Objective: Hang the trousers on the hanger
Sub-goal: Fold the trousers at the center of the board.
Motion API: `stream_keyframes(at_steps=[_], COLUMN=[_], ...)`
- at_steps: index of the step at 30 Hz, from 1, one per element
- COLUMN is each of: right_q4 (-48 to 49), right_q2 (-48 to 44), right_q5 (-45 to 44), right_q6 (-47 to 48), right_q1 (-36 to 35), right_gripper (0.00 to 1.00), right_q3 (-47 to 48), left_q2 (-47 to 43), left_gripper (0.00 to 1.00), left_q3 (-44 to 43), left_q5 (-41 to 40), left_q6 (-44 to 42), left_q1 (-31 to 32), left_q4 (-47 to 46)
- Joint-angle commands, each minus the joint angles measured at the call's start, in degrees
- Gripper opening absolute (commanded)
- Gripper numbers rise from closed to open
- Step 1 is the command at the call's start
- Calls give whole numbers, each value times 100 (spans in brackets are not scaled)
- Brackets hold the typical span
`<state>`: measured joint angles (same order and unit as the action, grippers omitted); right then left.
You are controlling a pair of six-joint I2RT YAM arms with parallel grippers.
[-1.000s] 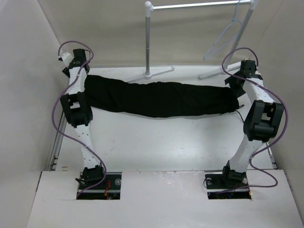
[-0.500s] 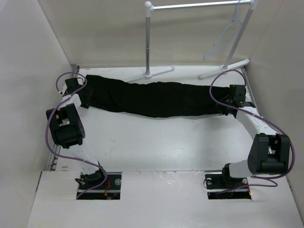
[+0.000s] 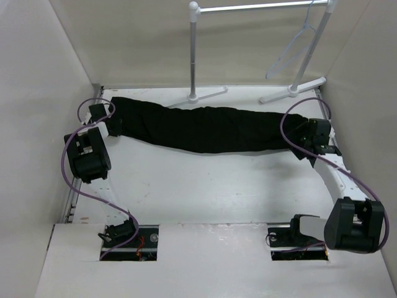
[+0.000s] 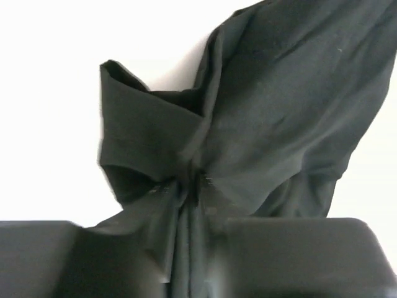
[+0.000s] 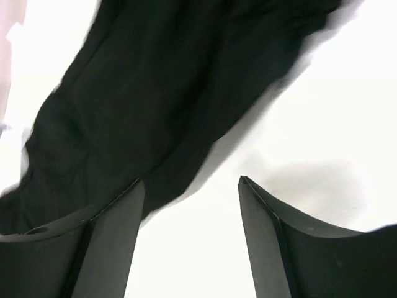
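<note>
Left gripper [image 4: 192, 214] clamped on one end of the trousers [image 3: 205, 127], which lie stretched across the table [image 3: 205, 186]. Right gripper [image 5: 189, 186] apart beside the other end. I should bite fabric fully before lifting towards the hanger [image 3: 288, 51].

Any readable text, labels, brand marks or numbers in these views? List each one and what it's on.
No readable text in any view.
Trousers: plain black, no tag or print showing.
Hanger and rack: no marks visible.
Arm bases: wiring and parts too small to tell if anything is printed there.
</note>
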<state>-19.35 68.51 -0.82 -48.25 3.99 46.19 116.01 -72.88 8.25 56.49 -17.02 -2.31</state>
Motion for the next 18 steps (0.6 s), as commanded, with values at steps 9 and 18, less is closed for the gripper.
stream_keyframes(at_steps=[9, 18], right_q4=[731, 1188], right_q2=[1779, 3325], right_q5=[37, 275], right_q6=[-255, -317], right_q1=[1380, 1539], right_gripper=[82, 75], right_q3=[741, 1681], left_q2=[-842, -975], left_gripper=[7, 7], left_q3=[547, 775], left_q5=[-1080, -1106], left_q6=[-243, -384], left_q1=[-140, -166], left_q4=[890, 969])
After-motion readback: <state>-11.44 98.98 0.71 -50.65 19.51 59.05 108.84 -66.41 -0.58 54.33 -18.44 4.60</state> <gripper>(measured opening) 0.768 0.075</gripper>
